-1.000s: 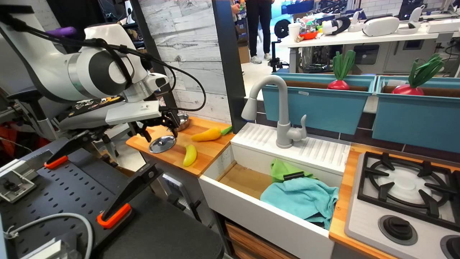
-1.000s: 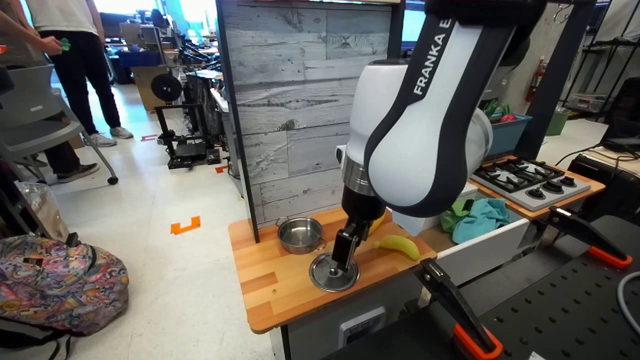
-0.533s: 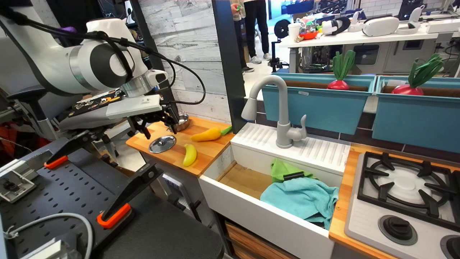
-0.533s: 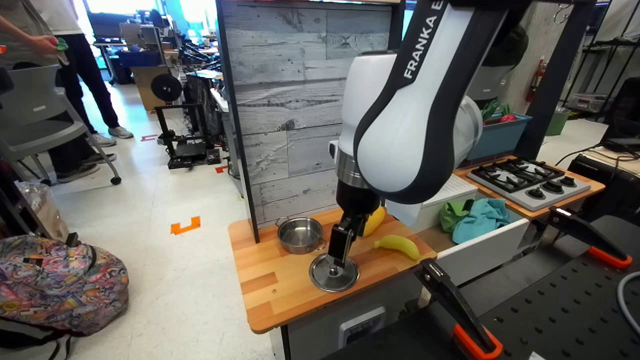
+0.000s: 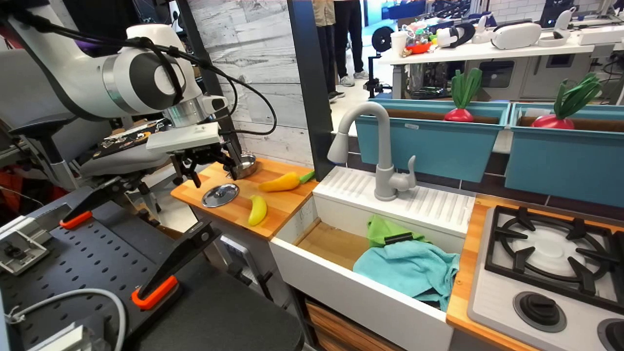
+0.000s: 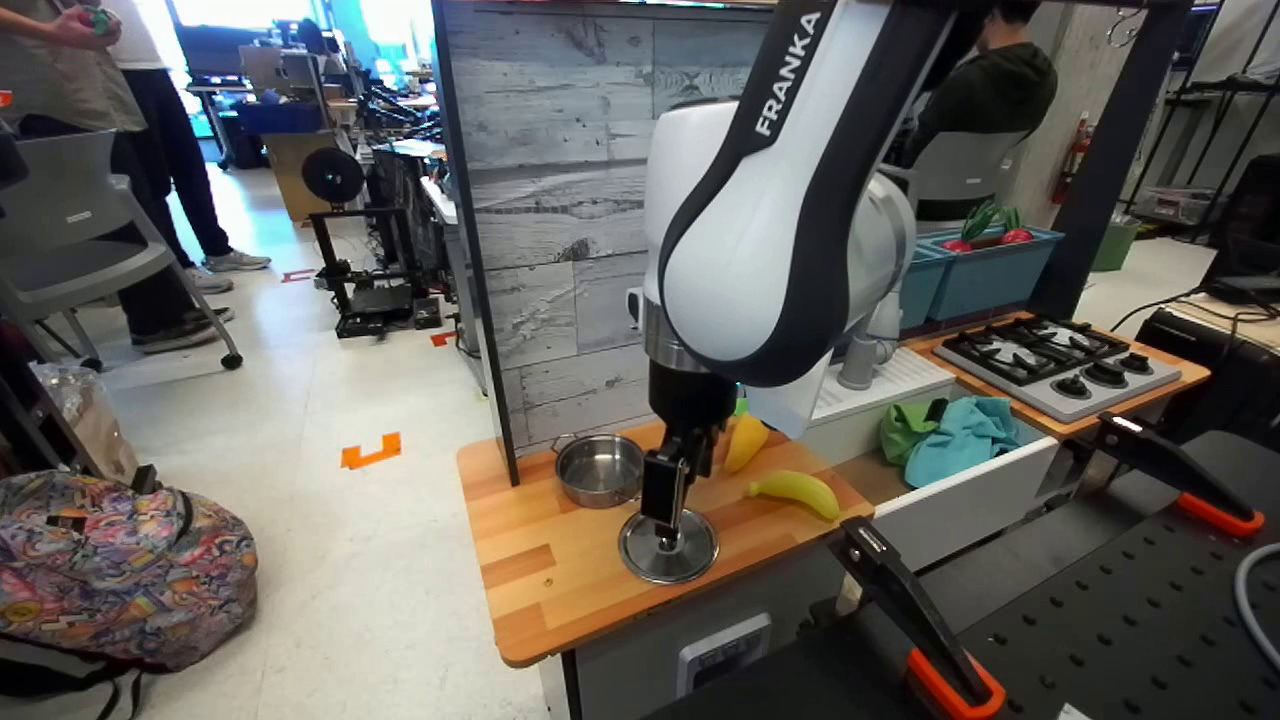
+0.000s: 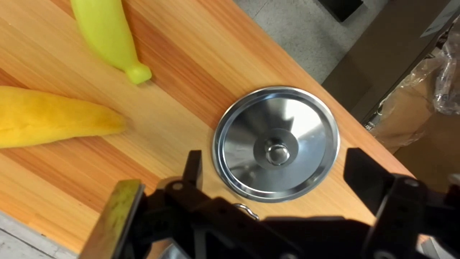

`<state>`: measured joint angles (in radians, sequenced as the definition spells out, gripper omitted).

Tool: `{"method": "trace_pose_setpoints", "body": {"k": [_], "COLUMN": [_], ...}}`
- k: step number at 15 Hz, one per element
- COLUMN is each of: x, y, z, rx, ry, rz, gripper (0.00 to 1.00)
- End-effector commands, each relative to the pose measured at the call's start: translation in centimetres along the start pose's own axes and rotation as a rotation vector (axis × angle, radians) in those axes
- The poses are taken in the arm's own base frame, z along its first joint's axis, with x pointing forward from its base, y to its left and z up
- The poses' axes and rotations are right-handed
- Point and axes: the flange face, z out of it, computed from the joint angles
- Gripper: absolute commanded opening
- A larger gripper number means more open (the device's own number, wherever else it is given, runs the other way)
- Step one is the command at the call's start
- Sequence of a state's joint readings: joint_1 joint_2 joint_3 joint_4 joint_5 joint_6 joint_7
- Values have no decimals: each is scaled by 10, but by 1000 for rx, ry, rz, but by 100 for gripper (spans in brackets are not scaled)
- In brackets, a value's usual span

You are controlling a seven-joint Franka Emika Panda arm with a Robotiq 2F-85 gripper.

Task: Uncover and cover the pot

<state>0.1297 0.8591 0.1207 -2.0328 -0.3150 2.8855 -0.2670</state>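
A small silver metal pot [image 6: 600, 470] stands uncovered on the wooden counter, its inside showing in an exterior view. Its round lid [image 6: 640, 555] lies flat on the wood in front of it, knob up. My gripper [image 5: 214, 181] hovers above the lid with its jaws wide apart and nothing between them. Seen from the wrist, the knob [image 7: 277, 154] sits roughly midway between the fingertips, below them. Of the pot, a wire handle [image 7: 247, 210] and a bit of metal show there; the gripper hides the rest.
A yellow banana [image 5: 258, 210] and a yellow-orange pepper [image 5: 280, 183] with a green stem lie beside the lid. The grey wood-patterned wall [image 6: 620, 220] rises behind the pot. A sink [image 5: 365, 297] with cloths adjoins the counter. Black clamps [image 6: 905, 610] stick out in front.
The open gripper has barely shifted sideways in both exterior views, still over the lid. It also sits slightly higher. Lid, pot and fruit have stayed put.
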Motion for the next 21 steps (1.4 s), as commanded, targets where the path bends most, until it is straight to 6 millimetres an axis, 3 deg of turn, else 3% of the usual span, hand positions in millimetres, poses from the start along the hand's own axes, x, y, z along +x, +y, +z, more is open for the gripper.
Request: {"method": "trace_pose_setpoints", "body": {"k": [1, 8, 9, 11, 19, 20, 21], "x": [5, 6, 7, 9, 22, 24, 25], "y": [2, 3, 4, 5, 15, 16, 17], "z": [8, 25, 27, 28, 32, 31, 31], "rx": [19, 24, 22, 17, 12, 10, 8], "ry": [-17, -20, -21, -21, -31, -35, -36], "rz": [-19, -7, -7, -4, -1, -2, -3], "gripper": [100, 100, 78, 66, 3, 0, 4]}}
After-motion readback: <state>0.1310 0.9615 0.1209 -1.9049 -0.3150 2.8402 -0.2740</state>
